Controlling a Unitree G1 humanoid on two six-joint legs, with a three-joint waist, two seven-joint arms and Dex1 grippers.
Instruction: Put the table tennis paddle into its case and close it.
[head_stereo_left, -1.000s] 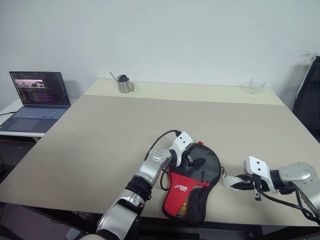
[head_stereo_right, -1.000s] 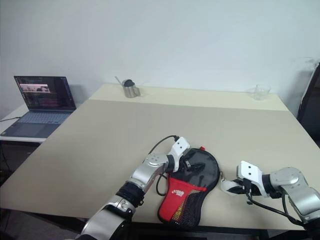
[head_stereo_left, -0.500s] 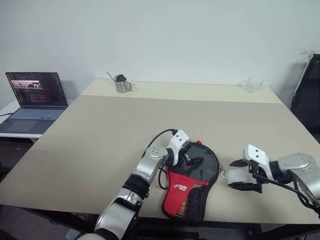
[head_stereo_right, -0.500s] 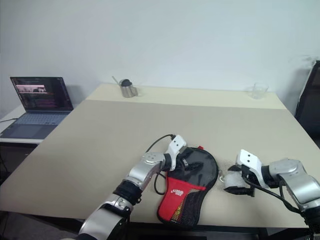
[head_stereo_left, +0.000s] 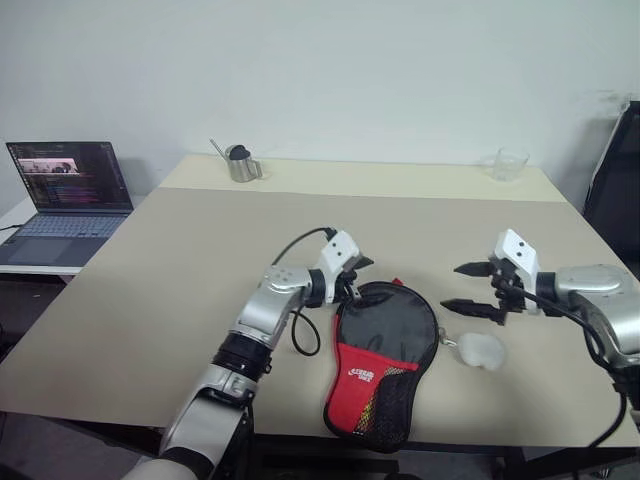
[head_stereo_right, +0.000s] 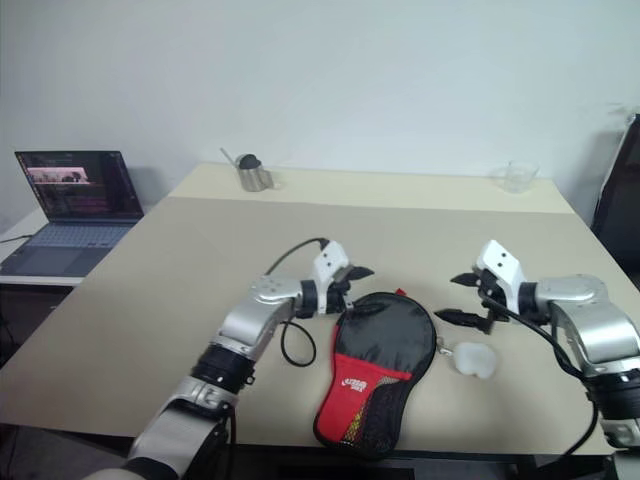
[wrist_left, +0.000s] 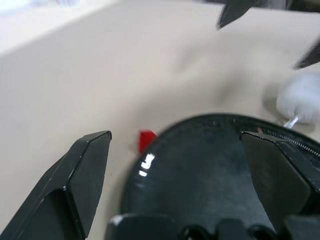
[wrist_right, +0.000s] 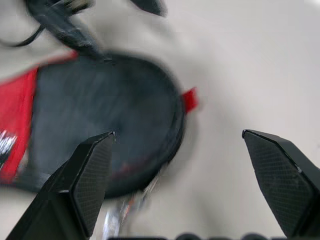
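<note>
Case (head_stereo_left: 385, 365) lies flat at the near edge of the counter (head_stereo_left: 200, 260), handle end toward the near edge, round end toward the middle. Red panel with white lettering and mesh pocket face up on the narrow half, black fabric on the round half. Small red tab (head_stereo_left: 398, 283) sticks out at the far rim of the round end. Looks closed up; paddle itself can't be seen, so can't tell whether it sits inside.

Just right of the case's round end: a small white lump (head_stereo_left: 480, 350) on the counter, apart from the case except for a short metal bit between them, too small to identify.

Left pincer (head_stereo_left: 352, 279) hangs just past the far-left rim of the case, fingers spread wide, holding nothing. Left wrist view has its fingertips (wrist_left: 90, 160) straddling the case's round end with a gap to the fabric.

Right pincer (head_stereo_left: 470, 288) hangs above the counter right of the case, beyond the white lump, fingers spread wide, empty, pointing toward the case.

Far side: metal cup (head_stereo_left: 241, 166) with a dark lid at the far-left edge, clear glass (head_stereo_left: 509, 165) at the far-right edge. Open laptop (head_stereo_left: 62, 195) on a separate desk to the left.
</note>
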